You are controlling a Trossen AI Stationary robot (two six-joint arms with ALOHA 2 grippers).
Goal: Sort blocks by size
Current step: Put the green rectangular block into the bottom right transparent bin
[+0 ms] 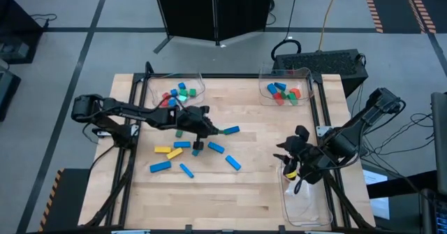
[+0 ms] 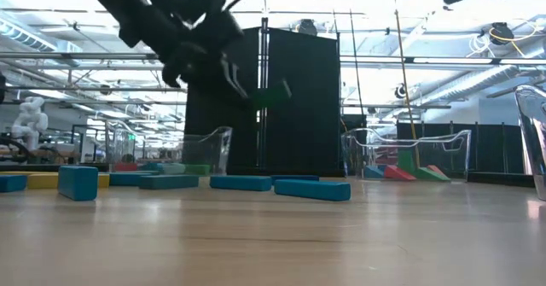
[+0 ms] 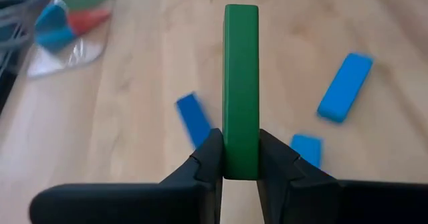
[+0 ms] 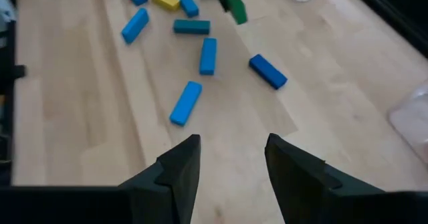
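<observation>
My left gripper [image 1: 211, 128] is over the table's middle, shut on a green bar [image 3: 241, 83], which also shows in the high view [image 1: 222, 131] and the low view [image 2: 273, 95]. Several blue blocks [image 1: 216, 148], two yellow ones [image 1: 167, 151] and a small green one [image 1: 179, 132] lie flat on the table below and around it. My right gripper [image 4: 231, 160] is open and empty at the table's right side [image 1: 290, 154], over the far end of a clear tray [image 1: 307, 199]. My left gripper pinches the green bar's end [image 3: 241, 165] between its two fingers [image 3: 208, 158], one on each long side face. The rest of the bar sticks out past the fingertips, in line with them. The bar is lifted clear of the table.
A clear tray [image 1: 196, 80] at the far left holds several blue, green and red blocks. Another tray [image 1: 305, 75] at the far right holds several red, green and blue ones. The near-right tray is partly below my right gripper. Bare wood lies along the table's near edge.
</observation>
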